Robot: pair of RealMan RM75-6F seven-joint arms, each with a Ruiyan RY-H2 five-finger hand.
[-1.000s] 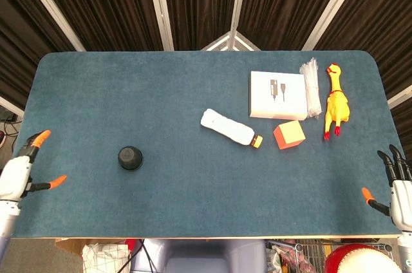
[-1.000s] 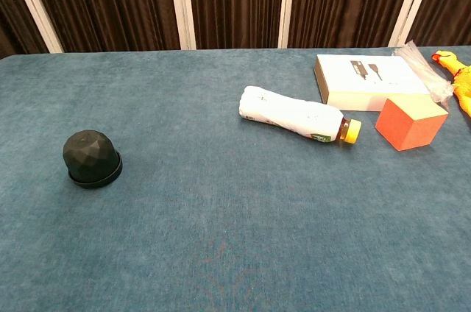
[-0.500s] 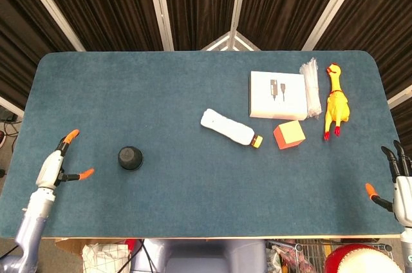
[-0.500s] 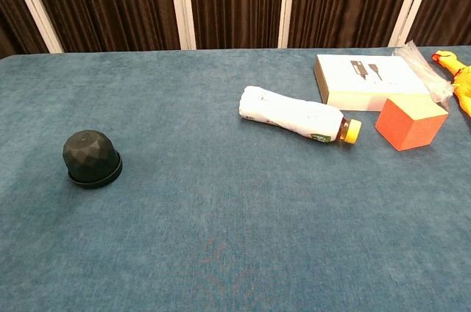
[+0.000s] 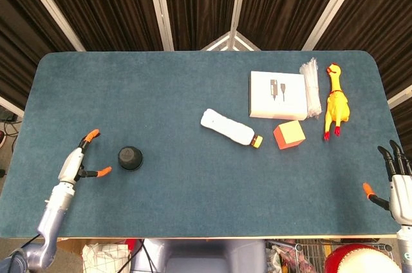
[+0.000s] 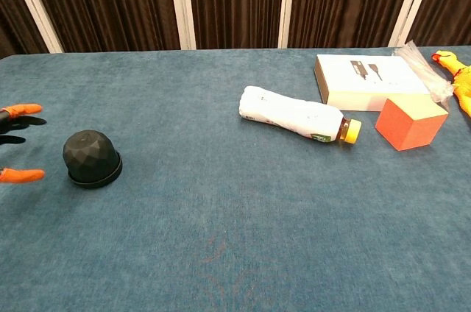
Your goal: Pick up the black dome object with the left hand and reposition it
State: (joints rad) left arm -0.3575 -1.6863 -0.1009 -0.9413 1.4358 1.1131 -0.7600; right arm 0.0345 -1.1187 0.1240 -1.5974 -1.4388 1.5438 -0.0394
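Seen from my head camera, the blue tabletop carries the black dome toward its left side, sitting flat on the felt. My left hand sits at the dome's nine o'clock, near it but not touching, its orange-tipped fingers spread apart and holding nothing. In the chest view those fingers reach in from the left edge, one fingertip above and one below the dome's height, with bare felt between them and the dome.

Nothing lies between that hand and the dome. The other things are well apart, toward the dome's three o'clock: a white bottle lying on its side with its yellow cap pointing right, then an orange cube just beside the cap. At the cube's twelve o'clock lies a flat white box, with a clear plastic bag along its right edge and a yellow rubber chicken beside that.

My right hand hangs at the tabletop's right edge, fingers released, holding nothing.
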